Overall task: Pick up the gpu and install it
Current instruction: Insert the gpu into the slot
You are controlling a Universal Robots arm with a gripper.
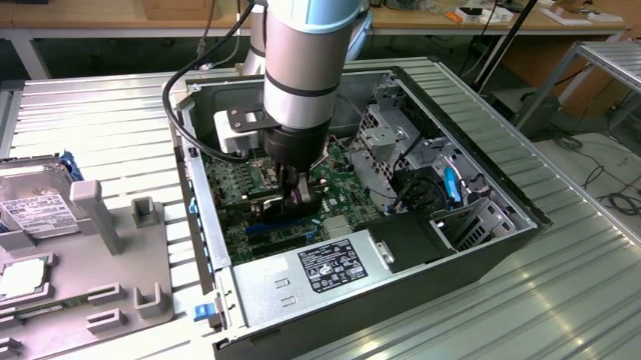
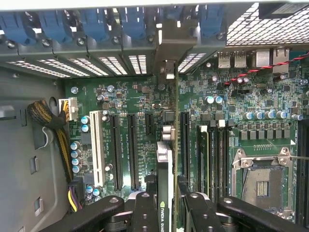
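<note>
The gpu (image 2: 164, 159) is a thin card seen edge-on in the wrist view, with a green-and-black label at its near end and its metal bracket end toward the case's rear slot openings (image 2: 166, 67). My gripper (image 2: 166, 195) is shut on it, one black finger (image 2: 145, 210) on each side. The card hangs upright just above the green motherboard (image 2: 241, 121), between two long black slots (image 2: 184, 140). In the exterior view my gripper (image 1: 300, 196) reaches down inside the open computer case (image 1: 501, 225), holding the gpu (image 1: 270, 196) low over the board.
Inside the case sit a power supply (image 1: 331, 266) at the near end, a metal drive cage (image 1: 386, 135) and an open CPU socket (image 2: 263, 179). On the exterior view's left, a grey fixture (image 1: 100, 247) holds a hard drive (image 1: 35, 202) and a memory stick (image 1: 50, 307).
</note>
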